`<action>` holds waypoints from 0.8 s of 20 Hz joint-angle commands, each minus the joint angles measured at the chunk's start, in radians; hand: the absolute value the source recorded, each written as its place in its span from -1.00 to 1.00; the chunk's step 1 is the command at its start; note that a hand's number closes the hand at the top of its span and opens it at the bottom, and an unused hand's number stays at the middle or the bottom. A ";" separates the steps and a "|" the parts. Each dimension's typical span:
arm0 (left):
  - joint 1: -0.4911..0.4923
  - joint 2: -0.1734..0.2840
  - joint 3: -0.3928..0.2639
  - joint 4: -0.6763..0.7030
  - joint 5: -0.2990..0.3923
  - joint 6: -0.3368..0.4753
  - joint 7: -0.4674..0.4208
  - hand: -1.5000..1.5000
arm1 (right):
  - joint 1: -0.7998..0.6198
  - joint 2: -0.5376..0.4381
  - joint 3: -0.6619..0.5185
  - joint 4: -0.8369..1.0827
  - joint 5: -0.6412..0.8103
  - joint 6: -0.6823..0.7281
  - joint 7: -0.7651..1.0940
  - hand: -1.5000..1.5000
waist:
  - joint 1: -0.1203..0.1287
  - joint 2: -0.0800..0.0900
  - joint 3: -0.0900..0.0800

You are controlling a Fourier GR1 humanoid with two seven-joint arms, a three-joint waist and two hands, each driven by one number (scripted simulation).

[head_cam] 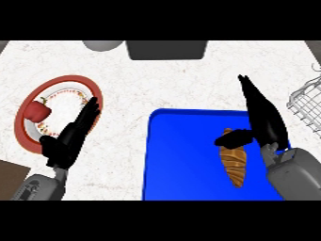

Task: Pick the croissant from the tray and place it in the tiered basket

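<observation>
Item: golden-brown, ridged croissant, lying lengthwise on the flat blue rectangular tray, just right of the tray's middle, tapered end toward the near edge of the counter.

Step in hand, as I judge it: closing on the croissant before any lift. To do it well I should bring my thumb and fingers down across its thick upper half, one on each side, and curl them fully before raising it, so the pastry does not roll on the smooth tray.

My right hand: over the tray's right edge, fingers straight and pointing toward the far edge of the counter, thumb stretched left and lying on or just above the croissant's top end; I cannot tell whether it touches. Nothing held.

Destination: white wire tiered basket, at the right edge of the white speckled counter, just beside the tray.

My left hand: resting near the left side, fingers straight, tips over the rim of the red-rimmed round plate that carries a red fruit. Nothing held.
</observation>
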 commanded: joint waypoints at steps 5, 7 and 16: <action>0.006 -0.032 -0.027 -0.033 -0.012 0.016 0.025 0.00 | -0.164 -0.059 0.100 -0.193 -0.096 0.475 0.500 -1.00 | 0.015 0.003 0.006; 0.031 -0.019 0.000 0.010 -0.018 0.007 -0.043 0.00 | -0.146 -0.058 0.111 -0.279 -0.128 0.514 0.610 -1.00 | 0.002 0.007 0.007; -0.017 -0.032 -0.003 0.007 -0.031 0.000 0.000 0.00 | -0.189 -0.024 0.115 -0.305 -0.063 0.472 0.728 -1.00 | -0.002 0.009 0.009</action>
